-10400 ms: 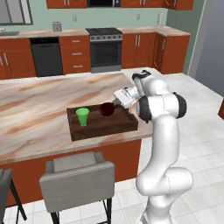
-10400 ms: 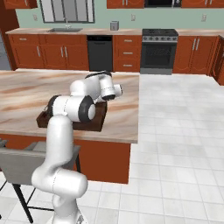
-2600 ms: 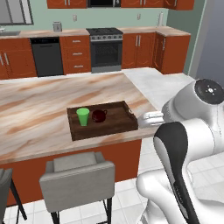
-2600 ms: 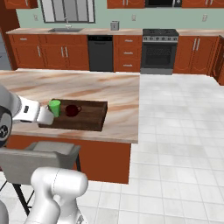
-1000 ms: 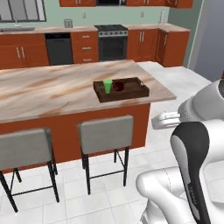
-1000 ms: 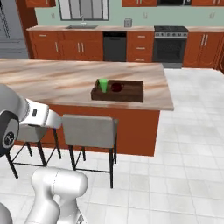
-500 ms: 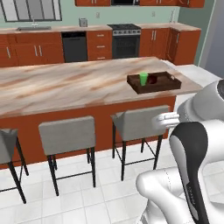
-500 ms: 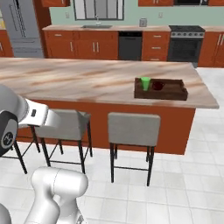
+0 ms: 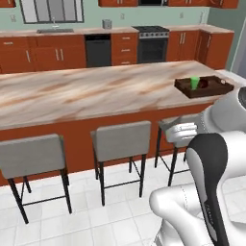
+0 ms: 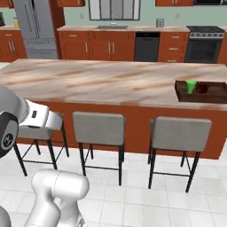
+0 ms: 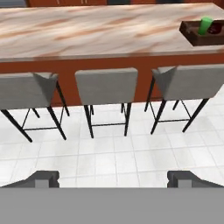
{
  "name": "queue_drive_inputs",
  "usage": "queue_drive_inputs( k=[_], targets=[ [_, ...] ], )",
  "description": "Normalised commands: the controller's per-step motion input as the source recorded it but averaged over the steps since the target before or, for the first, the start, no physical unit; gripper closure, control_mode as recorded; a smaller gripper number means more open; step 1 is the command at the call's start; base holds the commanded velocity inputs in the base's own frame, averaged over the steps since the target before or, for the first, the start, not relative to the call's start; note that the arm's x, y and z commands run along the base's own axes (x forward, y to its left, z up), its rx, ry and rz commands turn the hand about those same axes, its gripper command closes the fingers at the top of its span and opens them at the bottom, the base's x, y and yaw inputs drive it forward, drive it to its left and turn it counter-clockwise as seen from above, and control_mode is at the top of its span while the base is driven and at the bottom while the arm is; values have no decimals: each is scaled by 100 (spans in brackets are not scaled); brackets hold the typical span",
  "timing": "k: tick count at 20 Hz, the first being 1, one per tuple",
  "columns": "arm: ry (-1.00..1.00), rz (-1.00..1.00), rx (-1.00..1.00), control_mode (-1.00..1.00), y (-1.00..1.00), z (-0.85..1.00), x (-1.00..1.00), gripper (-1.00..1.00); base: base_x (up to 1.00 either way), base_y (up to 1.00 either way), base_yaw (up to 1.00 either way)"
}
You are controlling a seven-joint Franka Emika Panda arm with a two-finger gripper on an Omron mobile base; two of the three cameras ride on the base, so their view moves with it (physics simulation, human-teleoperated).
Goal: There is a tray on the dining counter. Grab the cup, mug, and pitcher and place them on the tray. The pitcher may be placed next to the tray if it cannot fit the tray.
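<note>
The dark wooden tray [image 9: 183,89] [image 10: 181,94] [image 11: 189,33] lies at the right end of the marbled dining counter [image 9: 96,91] [image 10: 102,84] [image 11: 87,30]. The green cup [image 9: 194,82] [image 10: 191,86] [image 11: 204,25] stands in the tray, with the dark red mug [image 9: 203,83] [image 10: 203,88] [image 11: 214,29] just to its right. I cannot pick out the pitcher. My gripper [image 11: 113,179] is open and holds nothing. It hangs over the white floor on the stool side of the counter, far from the tray.
Three grey stools [image 11: 105,85] [image 9: 120,139] [image 10: 98,127] line the near side of the counter. Cabinets, a stove [image 9: 153,44] and a fridge [image 10: 36,27] line the back wall. A small yellowish thing [image 10: 17,22] left of the fridge is too small to name.
The whole scene has shifted, so the base has driven left along the counter. The tray now sits far right in every view. The gripper stays open.
</note>
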Motion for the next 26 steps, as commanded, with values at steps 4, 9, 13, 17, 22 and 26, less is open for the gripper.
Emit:
queue_drive_inputs(
  k=[4, 9, 13, 17, 22, 26],
  targets=[
    [0, 0, 0, 100, 0, 0, 0, -100, 8, 100, 0],
    [0, 0, 0, 100, 0, 0, 0, -100, 13, 100, 0],
    [0, 0, 0, 100, 0, 0, 0, -100, 17, 100, 0],
    [0, 0, 0, 100, 0, 0, 0, -100, 24, 100, 0],
    [0, 0, 0, 100, 0, 0, 0, -100, 25, 100, 0],
    [0, 0, 0, 100, 0, 0, 0, -100, 30, 100, 0]
  ],
)
